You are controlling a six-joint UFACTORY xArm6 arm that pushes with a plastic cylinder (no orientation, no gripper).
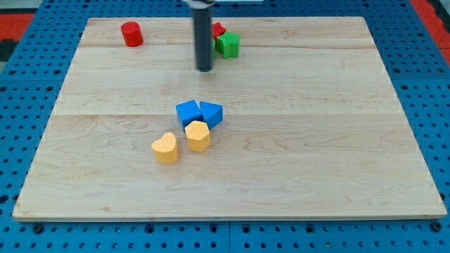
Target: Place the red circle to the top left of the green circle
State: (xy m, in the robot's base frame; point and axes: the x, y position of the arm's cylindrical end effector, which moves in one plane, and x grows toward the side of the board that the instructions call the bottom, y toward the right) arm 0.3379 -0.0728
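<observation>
Red circle [131, 34] far left on tabletop [316, 161], well left of my tip [204, 69]; pincer not visible, state unknown.

My tip [204, 68] is dark. The worktop [316, 140] is pale wood grain. The circle [131, 34] is red, the star [228, 44] green, one heart and one hexagon yellow.

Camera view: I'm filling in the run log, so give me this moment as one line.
my tip: below-left of green block | red circle: far left, untouched | green circle: not visible | step: pending
</observation>
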